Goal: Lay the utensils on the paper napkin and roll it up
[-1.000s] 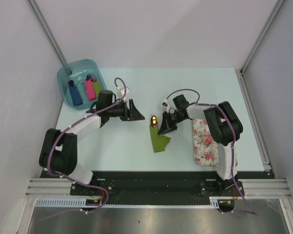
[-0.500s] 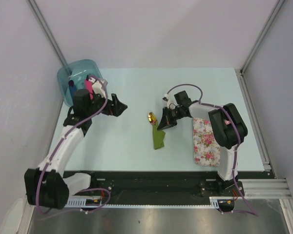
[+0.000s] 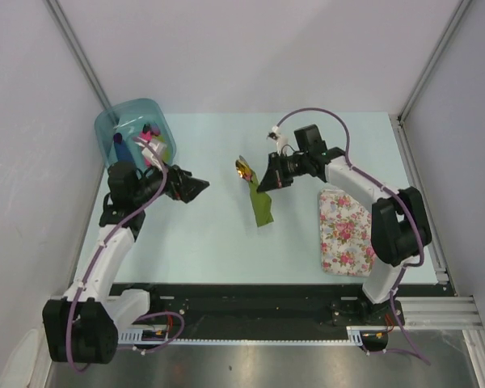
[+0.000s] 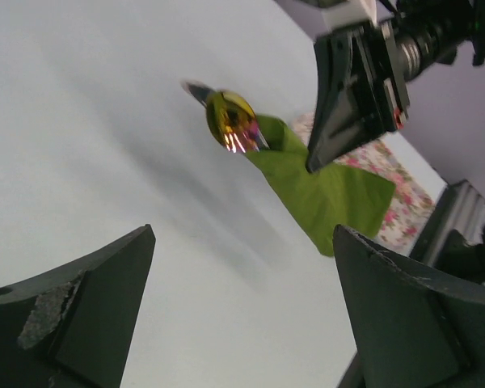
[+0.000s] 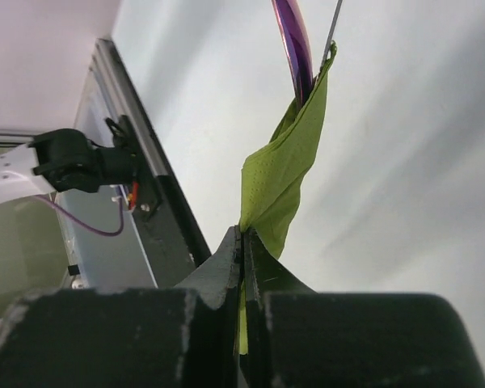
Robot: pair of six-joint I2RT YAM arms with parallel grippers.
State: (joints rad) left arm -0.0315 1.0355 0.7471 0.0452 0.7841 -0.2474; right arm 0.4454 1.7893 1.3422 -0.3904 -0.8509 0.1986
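You are looking down on a pale mint table (image 3: 226, 250) boxed in by grey walls (image 3: 250, 56). Your left gripper (image 3: 196, 187) hangs over the left part of the table with its jaws spread wide and nothing between them, just in front of a blue tub (image 3: 105, 129) holding coloured rolls (image 3: 149, 141). Your right gripper (image 3: 264, 182) is pinched tight on the green napkin (image 3: 263, 208), which is bunched into a narrow strip near the table's middle. The utensils (image 3: 243, 168) poke out of its far end, shiny heads showing. A flowered mat (image 3: 345, 234) lies flat on the right, well apart from the napkin.

From your left wrist, the two dark fingers (image 4: 85, 319) stand far apart with bare table between them. Beyond them you see the napkin, the gold-tinted utensil heads at its top, and the right gripper clamped on its edge.

From your right wrist, the fingers (image 5: 226, 267) meet on a fold of the napkin, which runs away from them to the utensils. Whether its lower end touches the table you cannot tell.
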